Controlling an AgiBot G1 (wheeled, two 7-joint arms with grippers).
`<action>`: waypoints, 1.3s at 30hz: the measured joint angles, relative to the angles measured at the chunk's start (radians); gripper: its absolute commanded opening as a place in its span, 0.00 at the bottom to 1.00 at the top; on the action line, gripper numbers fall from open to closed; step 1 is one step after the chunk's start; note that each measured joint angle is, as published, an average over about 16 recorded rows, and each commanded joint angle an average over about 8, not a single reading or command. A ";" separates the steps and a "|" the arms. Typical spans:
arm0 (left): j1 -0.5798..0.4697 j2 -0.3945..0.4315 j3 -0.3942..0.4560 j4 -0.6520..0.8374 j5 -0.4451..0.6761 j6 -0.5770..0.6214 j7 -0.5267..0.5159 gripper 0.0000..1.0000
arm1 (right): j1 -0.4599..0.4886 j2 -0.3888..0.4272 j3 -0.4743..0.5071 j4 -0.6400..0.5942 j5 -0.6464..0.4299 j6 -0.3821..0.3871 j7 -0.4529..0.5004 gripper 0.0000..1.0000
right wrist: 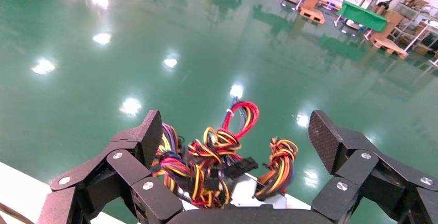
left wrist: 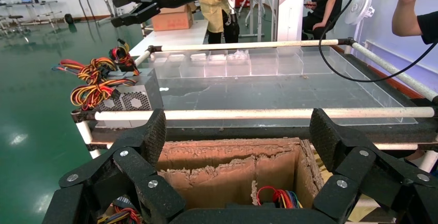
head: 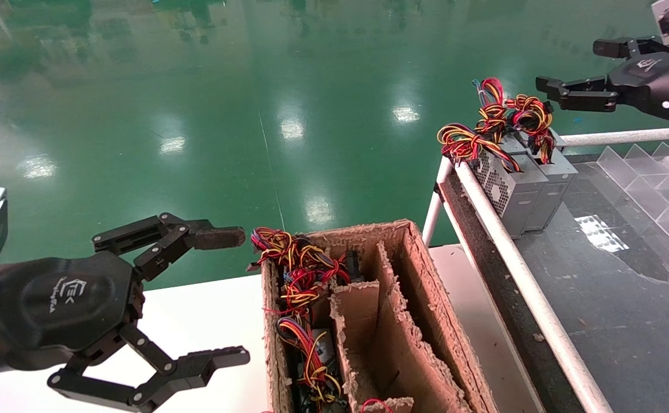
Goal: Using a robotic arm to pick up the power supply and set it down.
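Green glossy floor (head: 197, 86) fills the upper part of the head view. At lower left, the left gripper (head: 228, 298) hangs over the white tabletop (head: 208, 321), its fingers (head: 214, 236) spread wide and grasping nothing, just beside a torn cardboard box (head: 426, 310). The box is split by cardboard dividers, and its left compartment holds bundles of red, yellow and orange wires (head: 300, 269). To the right stands a dark conveyor surface (head: 598, 298) edged by a white rail (head: 518, 269). Two grey power supplies (head: 521, 186) stand side by side at its far left corner, touching each other, their wire bundles rising from their far ends. The right gripper (head: 570, 71) hovers above and to the right of them, fingers released and empty. Clear plastic dividers (head: 656, 178) sit along the right side of the dark surface.

From the left wrist view, the left gripper's own spread fingers (left wrist: 155, 136) frame the cardboard box (left wrist: 227, 170) below, with the white rail (left wrist: 258, 114) beyond it. The power supplies (left wrist: 131, 97) stand at the corner of the conveyor surface, and the right gripper (left wrist: 124, 10) hangs open above them. People stand in the background.

From the right wrist view, the right gripper's fingers (right wrist: 147, 136) stand wide apart above the power supplies' wire bundles (right wrist: 222, 154), not touching them; only a small pale part of a casing shows beneath the wires.
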 measured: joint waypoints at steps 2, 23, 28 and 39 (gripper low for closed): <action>0.000 0.000 0.000 0.000 0.000 0.000 0.000 1.00 | -0.018 0.007 0.004 0.027 0.014 -0.010 0.012 1.00; 0.000 0.000 0.000 0.000 0.000 0.000 0.000 1.00 | -0.306 0.115 0.049 0.466 0.212 -0.154 0.180 1.00; 0.000 0.000 0.000 0.000 0.000 0.000 0.000 1.00 | -0.376 0.141 0.060 0.574 0.260 -0.189 0.221 1.00; 0.000 0.000 0.000 0.000 0.000 0.000 0.000 1.00 | -0.533 0.199 0.084 0.813 0.367 -0.267 0.311 1.00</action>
